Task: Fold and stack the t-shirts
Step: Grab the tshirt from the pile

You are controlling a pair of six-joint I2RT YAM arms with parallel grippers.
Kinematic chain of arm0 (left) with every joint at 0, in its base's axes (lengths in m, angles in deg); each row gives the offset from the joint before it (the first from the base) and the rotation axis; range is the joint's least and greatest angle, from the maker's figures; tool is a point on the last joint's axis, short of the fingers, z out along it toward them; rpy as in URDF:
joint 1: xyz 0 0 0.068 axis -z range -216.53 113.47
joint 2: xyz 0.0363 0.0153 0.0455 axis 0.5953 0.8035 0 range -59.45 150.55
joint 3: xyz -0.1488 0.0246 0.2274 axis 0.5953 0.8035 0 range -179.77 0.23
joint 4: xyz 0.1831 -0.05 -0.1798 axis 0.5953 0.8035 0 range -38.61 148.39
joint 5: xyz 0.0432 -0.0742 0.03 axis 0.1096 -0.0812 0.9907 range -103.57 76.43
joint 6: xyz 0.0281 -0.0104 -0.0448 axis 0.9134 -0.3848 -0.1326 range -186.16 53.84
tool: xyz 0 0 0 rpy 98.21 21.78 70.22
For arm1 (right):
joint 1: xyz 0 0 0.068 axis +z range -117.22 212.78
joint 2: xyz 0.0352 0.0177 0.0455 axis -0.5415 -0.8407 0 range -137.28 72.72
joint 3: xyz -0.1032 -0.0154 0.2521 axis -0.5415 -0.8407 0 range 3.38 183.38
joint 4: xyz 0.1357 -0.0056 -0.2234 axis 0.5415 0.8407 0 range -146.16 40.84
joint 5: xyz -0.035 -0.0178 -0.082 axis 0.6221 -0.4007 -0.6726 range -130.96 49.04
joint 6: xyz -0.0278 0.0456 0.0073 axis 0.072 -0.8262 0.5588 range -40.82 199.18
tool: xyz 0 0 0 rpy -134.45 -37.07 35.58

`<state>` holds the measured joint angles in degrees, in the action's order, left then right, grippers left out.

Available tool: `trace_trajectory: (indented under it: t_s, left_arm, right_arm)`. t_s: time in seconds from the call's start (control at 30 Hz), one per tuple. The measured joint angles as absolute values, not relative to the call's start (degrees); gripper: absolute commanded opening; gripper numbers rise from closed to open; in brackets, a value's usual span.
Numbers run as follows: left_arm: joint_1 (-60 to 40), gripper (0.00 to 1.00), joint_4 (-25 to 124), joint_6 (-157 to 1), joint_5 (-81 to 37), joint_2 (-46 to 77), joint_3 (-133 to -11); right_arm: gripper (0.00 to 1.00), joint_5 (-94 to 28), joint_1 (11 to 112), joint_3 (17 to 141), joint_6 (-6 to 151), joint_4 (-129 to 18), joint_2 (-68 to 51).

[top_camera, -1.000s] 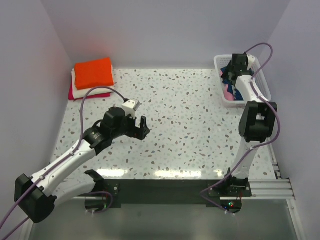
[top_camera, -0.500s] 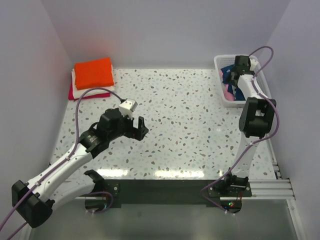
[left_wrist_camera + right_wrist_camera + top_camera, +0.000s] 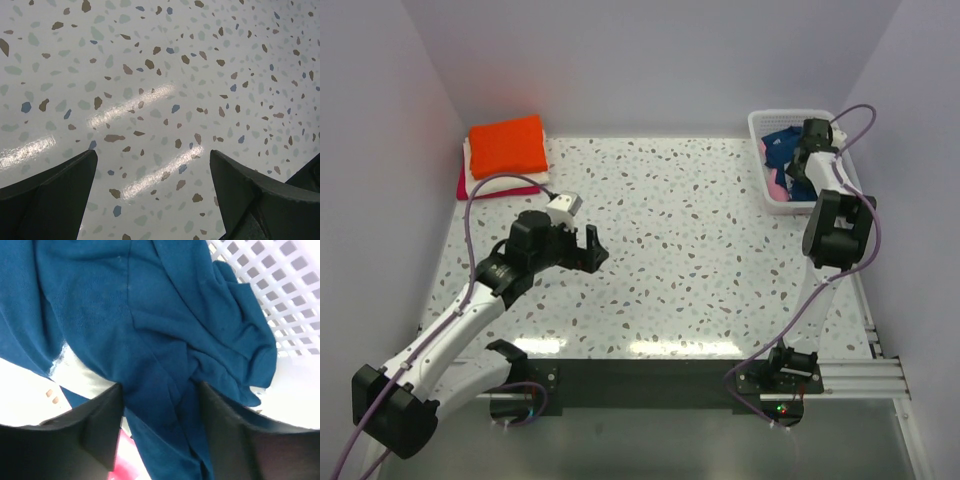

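Right hand [image 3: 160,387] is down in the basket [image 3: 761,120] at the upper right of the top view, over the navy tee [image 3: 150,315]. Jaws are wide apart and straddle a raised fold of navy cloth; no pinch yet that I can see. Pink tee [image 3: 778,183] lies under the navy one, at the lower edge of the wrist view.

Left hand [image 3: 595,248] is fully open, holds nothing, and hovers over bare speckled surface [image 3: 720,260] at centre left.

Folded stack sits at the upper left: orange tee [image 3: 507,145] on top, cream and magenta edges showing below it.

Doing the grab well, my take:
- close on the navy fold only, keep the pink out of the jaws
- bite deep enough that the cloth doesn't slip
- lift straight up, clear the lattice wall before swinging over

Versus 1 s ago: right hand sits further right in the basket, so more navy shows in the top view. Left hand has pulled back toward the left.
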<state>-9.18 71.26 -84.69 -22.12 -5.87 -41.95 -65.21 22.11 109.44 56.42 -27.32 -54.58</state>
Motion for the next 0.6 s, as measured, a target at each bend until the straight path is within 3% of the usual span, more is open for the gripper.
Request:
trace_trajectory:
  t_s: [0.07,0.1,0.17,0.4,0.6]
  left_arm:
    - [-9.2,1.0,71.16,-84.71,-22.76,-5.83,-41.86]
    - [-9.2,1.0,71.13,-84.71,-23.02,-5.8,-41.86]
    - [-9.2,1.0,71.11,-84.71,-23.41,-5.76,-41.86]
    - [-9.2,1.0,71.11,-84.69,-23.41,-5.78,-41.86]
    - [-9.2,1.0,71.11,-84.67,-23.35,-5.78,-41.86]
  right_arm:
    - [0.36,-64.6,22.04,109.44,56.61,-27.32,-54.73]
    - [0.21,-64.19,22.04,109.53,56.59,-27.32,-54.73]
    - [0.0,-63.62,22.06,110.17,56.55,-26.93,-54.73]
    - [0.0,-61.13,21.8,111.52,54.69,-24.46,-53.29]
    - [0.0,-56.56,21.8,111.52,52.26,-22.89,-44.51]
